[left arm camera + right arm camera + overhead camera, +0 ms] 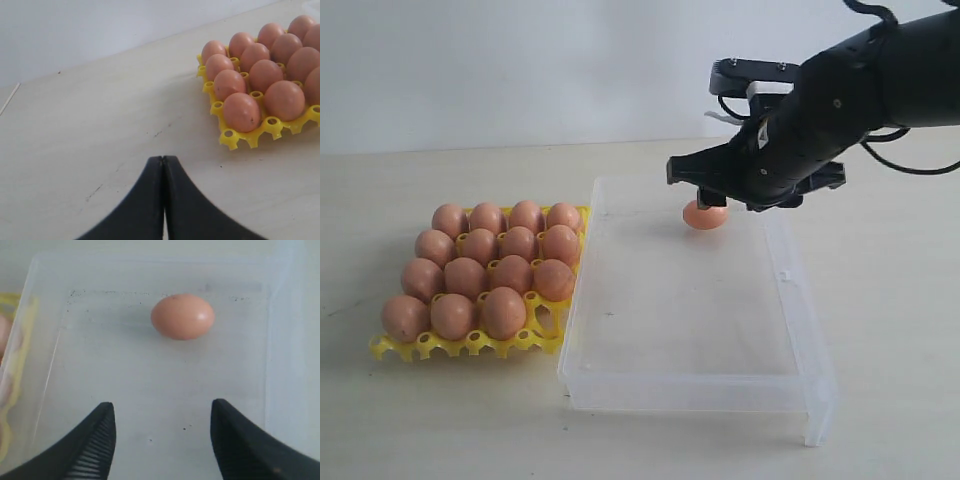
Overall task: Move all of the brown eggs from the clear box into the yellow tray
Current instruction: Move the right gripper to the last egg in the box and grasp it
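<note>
Pale table [880,300], white wall [520,60] behind. One brown egg [705,216] lies on its side on the floor of the clear box [680,385], close to the box's far wall. Right gripper [162,405] hovers over that end, fingers spread wide; the egg sits ahead of the tips, not between them, no contact. Yellow tray [395,348] sits right beside the box's left long side. Fifteen eggs [477,245] are seated in it, and only the near corner cup next to the box shows bare. Left gripper [163,159] hangs over bare table with the tray's corner ahead of it, fingers pressed together, holding nothing.
</note>
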Available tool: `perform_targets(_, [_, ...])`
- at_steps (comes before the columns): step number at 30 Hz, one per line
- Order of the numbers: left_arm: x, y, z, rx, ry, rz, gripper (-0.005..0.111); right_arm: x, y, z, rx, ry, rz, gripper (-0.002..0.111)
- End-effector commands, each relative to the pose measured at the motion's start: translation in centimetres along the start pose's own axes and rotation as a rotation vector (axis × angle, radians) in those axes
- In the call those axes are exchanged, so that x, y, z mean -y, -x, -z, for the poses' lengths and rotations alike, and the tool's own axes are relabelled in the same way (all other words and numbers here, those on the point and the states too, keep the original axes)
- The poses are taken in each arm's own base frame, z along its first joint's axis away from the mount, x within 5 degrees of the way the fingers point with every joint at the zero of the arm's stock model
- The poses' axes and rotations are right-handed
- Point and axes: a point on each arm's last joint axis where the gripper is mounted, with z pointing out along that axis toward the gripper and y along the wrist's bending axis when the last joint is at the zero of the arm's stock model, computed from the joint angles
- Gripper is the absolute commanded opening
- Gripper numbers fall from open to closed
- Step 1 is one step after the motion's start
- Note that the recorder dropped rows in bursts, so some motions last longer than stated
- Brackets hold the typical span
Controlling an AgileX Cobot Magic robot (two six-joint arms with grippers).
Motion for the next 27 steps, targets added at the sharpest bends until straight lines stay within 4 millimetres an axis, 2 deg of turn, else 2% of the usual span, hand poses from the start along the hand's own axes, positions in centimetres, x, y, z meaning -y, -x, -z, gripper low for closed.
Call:
perform_targets(1, [0.0, 0.2, 0.1, 0.015, 0.002, 0.004, 0.0, -0.5, 0.6, -1.6, -0.018, -0.007, 0.183, 0.056])
perform_targets(5, [0.0, 0.2, 0.1, 0.015, 0.002, 0.004, 0.0, -1.5, 0.6, -1.7, -0.005, 0.013, 0.803, 0.056])
perform_targets(7, [0.0, 0.2, 0.1, 0.015, 0.002, 0.004, 0.0, -1.8, 0.5, -1.7, 0.005, 0.02, 1.051, 0.056])
perform_targets(11, [0.0, 0.2, 0.1, 0.015, 0.002, 0.004, 0.0, -1.8, 0.3, -2.7, 0.012, 0.018, 1.37, 0.056])
perform_targets(13, [0.0, 0.2, 0.1, 0.015, 0.002, 0.004, 0.0, -1.7, 0.4, -3.4, 0.041, 0.005, 1.456, 0.056])
perform_targets(16, [0.0, 0.2, 0.1, 0.015, 0.002, 0.004, 0.0, -1.8, 0.6, -4.6, 0.093, -0.008, 1.485, 0.056])
perform_targets(21, [0.0, 0.2, 0.1, 0.015, 0.002, 0.004, 0.0, -1.3, 0.3, -6.9, 0.069, -0.003, 1.464, 0.056])
perform_targets(27, [0.0, 0.2, 0.1, 0.015, 0.002, 0.004, 0.0, -0.5, 1.3, -8.6, 0.058, -0.018, 1.411, 0.056])
